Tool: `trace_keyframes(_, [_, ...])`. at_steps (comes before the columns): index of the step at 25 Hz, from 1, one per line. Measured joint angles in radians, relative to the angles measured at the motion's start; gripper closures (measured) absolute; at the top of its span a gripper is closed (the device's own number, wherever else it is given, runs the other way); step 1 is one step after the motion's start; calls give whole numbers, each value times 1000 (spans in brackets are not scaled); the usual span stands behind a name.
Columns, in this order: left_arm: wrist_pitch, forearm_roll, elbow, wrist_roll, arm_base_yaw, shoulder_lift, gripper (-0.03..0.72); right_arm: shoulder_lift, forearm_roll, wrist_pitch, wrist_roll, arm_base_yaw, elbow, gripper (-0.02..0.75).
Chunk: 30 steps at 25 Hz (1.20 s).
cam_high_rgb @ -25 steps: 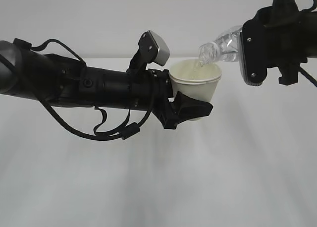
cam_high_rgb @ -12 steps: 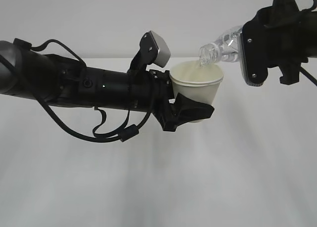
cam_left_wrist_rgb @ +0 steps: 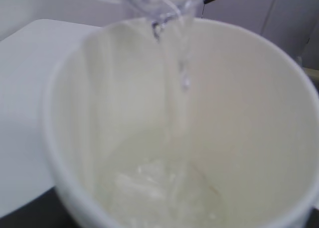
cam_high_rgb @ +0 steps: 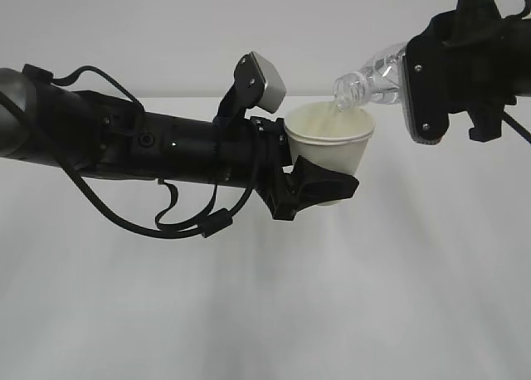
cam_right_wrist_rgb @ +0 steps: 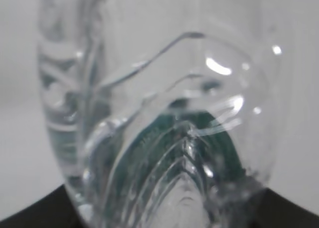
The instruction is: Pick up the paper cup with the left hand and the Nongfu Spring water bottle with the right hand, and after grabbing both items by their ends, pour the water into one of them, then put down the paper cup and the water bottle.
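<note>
Left claw (cam_high_rgb: 319, 185) clamped on paper cup (cam_high_rgb: 329, 143), right claw (cam_high_rgb: 427, 73) gripping tilted bottle (cam_high_rgb: 372, 75) (label hidden), water (cam_left_wrist_rgb: 182, 78) blurred.

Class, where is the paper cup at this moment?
In the exterior view the paper cup is held above the table, right of centre, in the left claw, directly under the tilted water bottle's mouth.

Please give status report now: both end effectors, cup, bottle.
Left end effector grips paper cup. Right end effector holds tilted bottle. Water streaming into cup. Nothing obstructing.
</note>
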Motion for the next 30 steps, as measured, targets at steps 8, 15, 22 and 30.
trace_keyframes(8, [0, 2, 0, 0, 0, 0, 241, 0, 0, 2, -4, 0, 0, 345])
trace_keyframes(15, [0, 2, 0, 0, 0, 0, 241, 0, 0, 2, -5, 0, 0, 345])
trace_keyframes(22, [0, 2, 0, 0, 0, 0, 243, 0, 0, 17, -15, 0, 0, 345])
trace_keyframes(30, [2, 3, 0, 0, 0, 0, 244, 0, 0, 23, -20, 0, -13, 346])
